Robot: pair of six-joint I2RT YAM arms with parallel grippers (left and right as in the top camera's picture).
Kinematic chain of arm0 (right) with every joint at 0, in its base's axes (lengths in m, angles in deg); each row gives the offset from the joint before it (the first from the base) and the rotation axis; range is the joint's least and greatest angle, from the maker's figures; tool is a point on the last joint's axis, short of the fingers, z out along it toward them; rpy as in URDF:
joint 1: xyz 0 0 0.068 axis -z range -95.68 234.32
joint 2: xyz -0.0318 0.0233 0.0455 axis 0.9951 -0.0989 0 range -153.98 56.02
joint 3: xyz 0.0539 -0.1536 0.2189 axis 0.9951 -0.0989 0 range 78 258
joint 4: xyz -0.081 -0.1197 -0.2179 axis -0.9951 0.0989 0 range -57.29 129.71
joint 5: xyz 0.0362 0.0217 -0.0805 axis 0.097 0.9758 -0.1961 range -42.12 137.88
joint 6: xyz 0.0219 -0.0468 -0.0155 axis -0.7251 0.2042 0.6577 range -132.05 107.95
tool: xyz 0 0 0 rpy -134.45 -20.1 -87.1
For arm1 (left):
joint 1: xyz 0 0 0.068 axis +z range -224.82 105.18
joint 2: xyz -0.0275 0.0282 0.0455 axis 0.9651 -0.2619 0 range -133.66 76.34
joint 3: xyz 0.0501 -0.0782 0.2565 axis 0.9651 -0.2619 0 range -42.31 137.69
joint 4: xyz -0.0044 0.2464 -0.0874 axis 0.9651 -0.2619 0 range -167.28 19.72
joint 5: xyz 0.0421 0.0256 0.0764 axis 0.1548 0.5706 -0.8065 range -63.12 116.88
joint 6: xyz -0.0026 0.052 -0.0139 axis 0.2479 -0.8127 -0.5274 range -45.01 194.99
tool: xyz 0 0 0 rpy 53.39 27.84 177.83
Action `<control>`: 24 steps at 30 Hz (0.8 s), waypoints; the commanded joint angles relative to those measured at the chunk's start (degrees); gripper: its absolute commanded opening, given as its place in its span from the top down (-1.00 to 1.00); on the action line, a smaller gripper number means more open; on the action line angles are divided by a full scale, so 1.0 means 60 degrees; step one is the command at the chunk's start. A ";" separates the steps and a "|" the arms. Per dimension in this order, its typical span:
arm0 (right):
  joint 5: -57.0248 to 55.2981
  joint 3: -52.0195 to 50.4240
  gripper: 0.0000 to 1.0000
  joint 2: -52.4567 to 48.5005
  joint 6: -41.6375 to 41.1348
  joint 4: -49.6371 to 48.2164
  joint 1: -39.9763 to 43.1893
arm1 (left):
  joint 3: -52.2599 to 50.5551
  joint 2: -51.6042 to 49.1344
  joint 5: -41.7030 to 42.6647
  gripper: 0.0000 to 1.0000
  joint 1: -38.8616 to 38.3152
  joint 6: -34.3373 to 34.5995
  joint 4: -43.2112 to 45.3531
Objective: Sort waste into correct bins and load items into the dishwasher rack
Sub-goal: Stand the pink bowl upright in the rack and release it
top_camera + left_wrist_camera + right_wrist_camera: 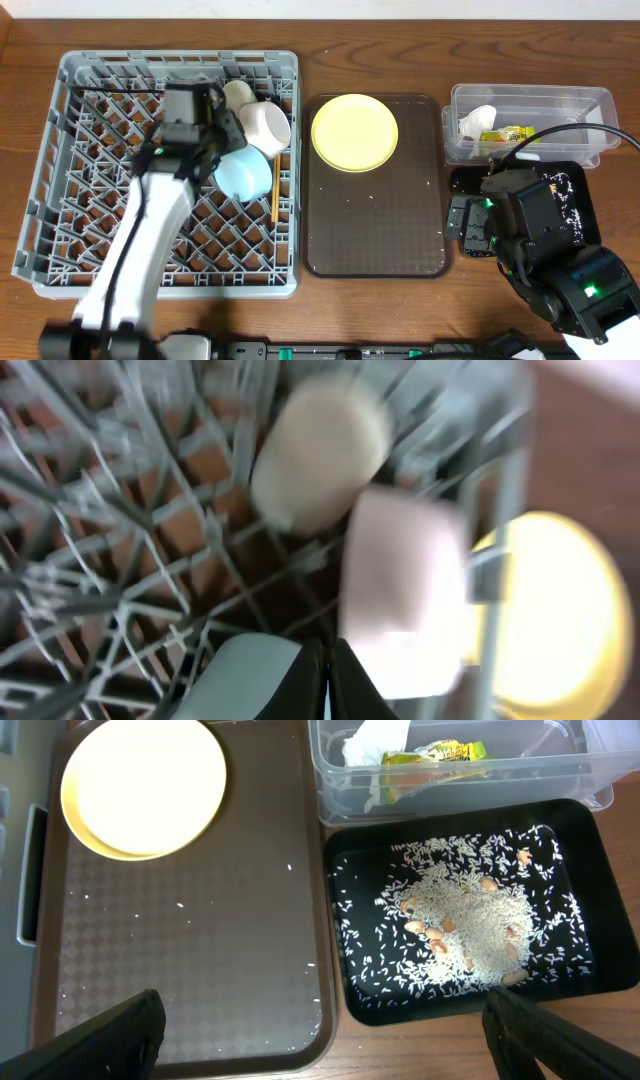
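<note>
Left tool (327,678): fingertips pressed together with nothing between them, so it grips nothing. It hangs over the far right part of the dishwasher rack (45,230). Just past its tips lies the cream cup (267,125), and to the right the small white bowl (237,94). The light blue bowl (243,172) sits right beside it, on the near side. The wrist view is blurred, so whether the tool touches the bowl cannot be told. The wooden chopsticks (274,192) lie along the rack's edge just to the right of the blue bowl. Judgement: these pieces rest among the pegs, which keep them apart. A closed, empty tool here reads as a nudge or a pause, not a grasp.

Right tool (325,1045): jaws spread wide, empty. It hovers above the seam between the brown serving tray (180,980) and the black tray (350,995). Ahead and to its left, the round yellow plate (145,785) lies flat in the far corner of the serving tray, the one item not yet racked. Below its right finger, the black tray carries the food crumbs (460,930), pale grains with beige bits. Straight ahead, the clear tub (600,780) holds the white tissue (375,740) and the green-and-yellow wrapper (435,755). Judgement: dry rubbish is kept apart from food waste. A few stray grains dot the serving tray.

Judgement: sorting looks done and the plate remains. Lying flat, it offers only its rim, so a wide opening suits an edge pick.
</note>
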 commanded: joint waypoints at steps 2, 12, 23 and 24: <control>-0.0197 0.0113 -0.99 0.0022 0.0142 0.0004 0.0051 | 0.0055 0.1362 0.0200 0.76 -0.0262 0.0117 0.0291; -0.0197 0.0113 -0.99 -0.0084 0.0138 0.0007 0.0051 | 0.0055 0.1322 0.0200 0.70 -0.1351 -0.0175 0.0980; -0.0197 0.0113 -0.99 -0.0168 0.0138 0.0000 0.0051 | 0.0051 -0.1519 0.0131 0.70 -0.1537 -0.0452 0.1577; -0.0197 0.0113 -0.98 -0.0168 0.0138 0.0007 0.0051 | 0.0051 -0.1727 -0.0022 0.71 -0.1534 -0.0528 0.1523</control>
